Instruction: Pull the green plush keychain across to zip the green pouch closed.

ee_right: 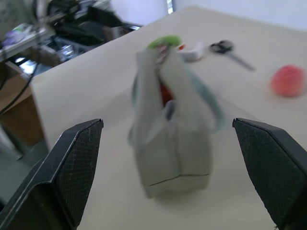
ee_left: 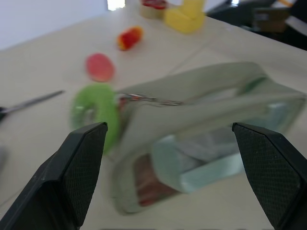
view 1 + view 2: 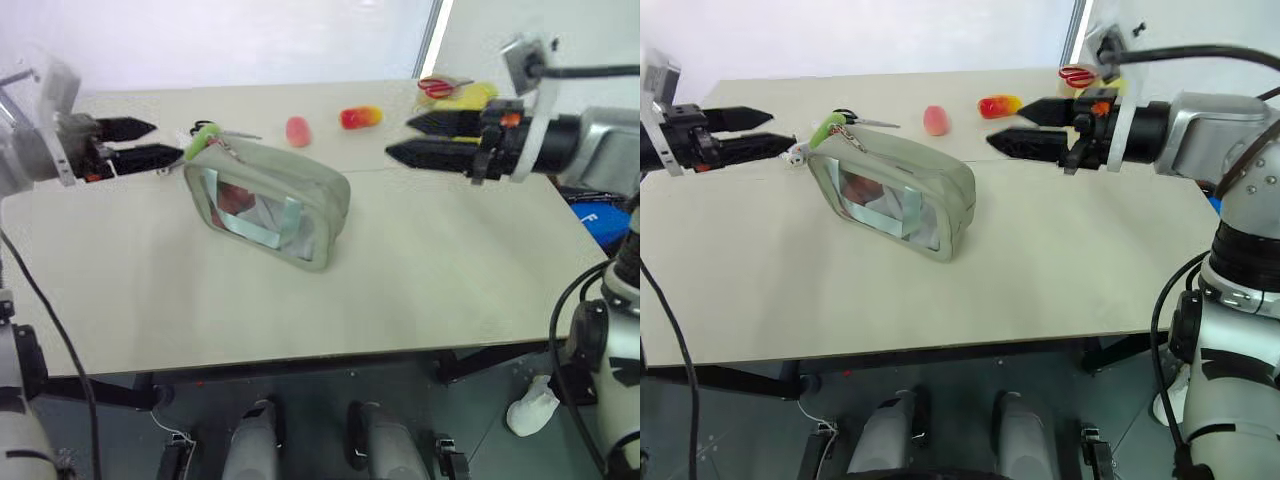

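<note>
Sage-green rectangular fabric pouch with a clear window and pale teal straps, standing on edge on the beige tabletop, zipper side up. Small lime-green fuzzy ring keychain at the pouch's upper left corner, hanging from the zipper pull. Left gripper just left of the pouch, level with the keychain, black fingers spread apart, holding nothing. Right gripper well off the pouch's right end, raised above the table, fingers likewise spread and empty. Behind the pouch: black-handled scissors near the keychain, a pink rounded object, a red-and-yellow capsule-shaped toy. Farther right of the pouch, a yellow block with a red-rimmed item beside it.
</note>
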Action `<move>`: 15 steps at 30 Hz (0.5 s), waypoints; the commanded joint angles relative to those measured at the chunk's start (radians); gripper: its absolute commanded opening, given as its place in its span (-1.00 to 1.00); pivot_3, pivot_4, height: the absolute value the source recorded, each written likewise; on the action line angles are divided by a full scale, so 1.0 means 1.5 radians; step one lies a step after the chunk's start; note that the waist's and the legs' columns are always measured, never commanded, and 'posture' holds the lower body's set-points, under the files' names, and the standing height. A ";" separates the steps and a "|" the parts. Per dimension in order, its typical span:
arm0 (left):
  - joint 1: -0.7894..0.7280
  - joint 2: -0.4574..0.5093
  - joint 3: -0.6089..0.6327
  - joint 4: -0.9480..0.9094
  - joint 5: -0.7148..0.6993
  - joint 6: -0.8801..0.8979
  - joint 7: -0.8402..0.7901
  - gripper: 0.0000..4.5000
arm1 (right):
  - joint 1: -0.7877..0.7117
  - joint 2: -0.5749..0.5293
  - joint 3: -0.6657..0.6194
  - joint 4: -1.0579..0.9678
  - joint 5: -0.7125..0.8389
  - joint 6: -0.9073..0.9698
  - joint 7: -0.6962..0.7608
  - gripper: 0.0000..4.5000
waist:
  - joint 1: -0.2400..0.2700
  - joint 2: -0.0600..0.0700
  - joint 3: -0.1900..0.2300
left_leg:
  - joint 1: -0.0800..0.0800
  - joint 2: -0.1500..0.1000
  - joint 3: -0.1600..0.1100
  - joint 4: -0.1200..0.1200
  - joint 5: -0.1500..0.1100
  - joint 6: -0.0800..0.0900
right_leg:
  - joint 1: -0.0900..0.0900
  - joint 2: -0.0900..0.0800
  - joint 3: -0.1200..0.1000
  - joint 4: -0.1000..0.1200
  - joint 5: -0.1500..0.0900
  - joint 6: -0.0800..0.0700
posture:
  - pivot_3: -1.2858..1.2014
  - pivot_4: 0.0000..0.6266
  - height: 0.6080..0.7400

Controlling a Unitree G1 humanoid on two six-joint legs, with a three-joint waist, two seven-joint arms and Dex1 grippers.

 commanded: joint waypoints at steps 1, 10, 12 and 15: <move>0.016 0.031 0.001 -0.039 -0.014 0.009 -0.036 0.98 | -0.004 0.015 -0.008 -0.032 0.023 0.016 -0.031 1.00 | -0.001 0.000 0.000 | -0.001 0.000 0.000 0.001 0.000 0.000 | 0.000 0.000 0.000 0.001 0.000 0.001 | 0.03 -0.52 1.00; 0.003 0.026 0.017 -0.029 -0.001 -0.016 -0.003 0.98 | -0.031 0.034 0.001 -0.026 0.025 -0.001 -0.072 1.00 | 0.000 0.000 0.000 | 0.000 0.001 -0.001 0.010 -0.001 -0.002 | 0.000 0.000 0.000 0.007 0.001 -0.002 | 0.03 -0.52 1.00; 0.010 0.040 0.014 -0.037 0.004 -0.028 -0.013 0.98 | -0.038 0.045 0.046 -0.031 -0.011 -0.050 -0.074 1.00 | -0.001 0.000 0.000 | 0.000 0.001 -0.001 0.010 -0.001 -0.001 | 0.001 0.000 0.000 0.004 0.005 -0.003 | 0.03 -0.52 1.00; 0.008 0.064 0.037 -0.054 -0.008 -0.017 -0.009 0.98 | -0.066 0.091 0.118 -0.008 -0.074 -0.127 -0.093 1.00 | -0.006 0.000 0.000 | 0.000 0.001 -0.001 0.009 -0.001 -0.001 | 0.000 0.000 -0.001 0.001 0.008 -0.005 | 0.03 -0.52 1.00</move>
